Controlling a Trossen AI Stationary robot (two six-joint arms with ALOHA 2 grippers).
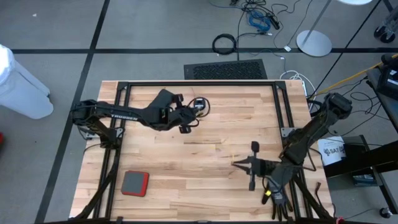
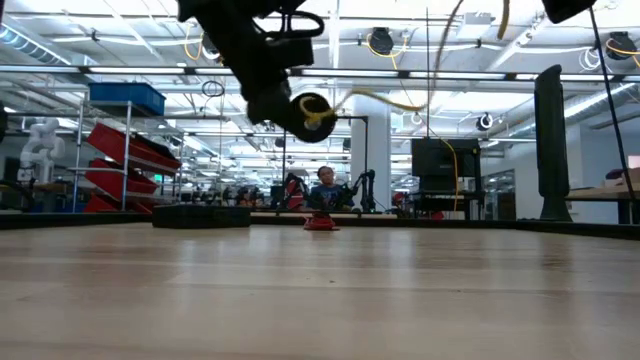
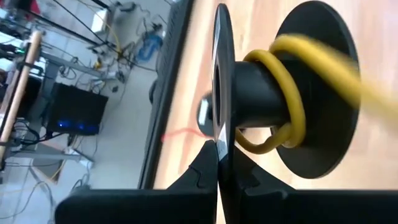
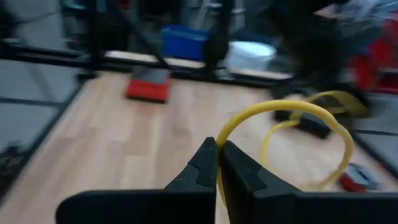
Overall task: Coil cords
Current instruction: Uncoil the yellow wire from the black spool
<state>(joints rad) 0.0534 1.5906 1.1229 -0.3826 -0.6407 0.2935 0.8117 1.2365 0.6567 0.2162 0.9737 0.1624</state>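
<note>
1. My left gripper (image 3: 219,163): jaws clenched on the near flange of the black reel (image 3: 283,93); in the left wrist view the flange edge sits right in the pinch line between my fingertips
2. My right gripper (image 4: 217,163): jaws pinched tight on the yellow cord (image 4: 292,124); the cord rises out of the pinch and arcs over in a loop
3. Reel location: held up off the wooden table (image 1: 205,180), over the far-left part of it, at the tip of my left arm; low view shows it hanging clear above the surface
4. Reel axis: lies roughly level, not upright; low view looks almost square onto one round flange, left wrist view looks along the flange planes, so the hub runs crosswise there
5. Cord on the reel: a couple of yellow turns around the hub, loose, with one loop drooping below it; a strand leaves the hub and runs off, blurred
6. Right gripper location: near the table's near-right side, high over the boards, well apart from the reel
7. High view only: both arms and a red-and-grey pad (image 1: 135,183) near the table's near-left corner; cord too thin to trace there
8. Low view only: yellow strand leaving the reel sideways, room behind
9. Dark brown cord: can't pick it out in any view
</note>
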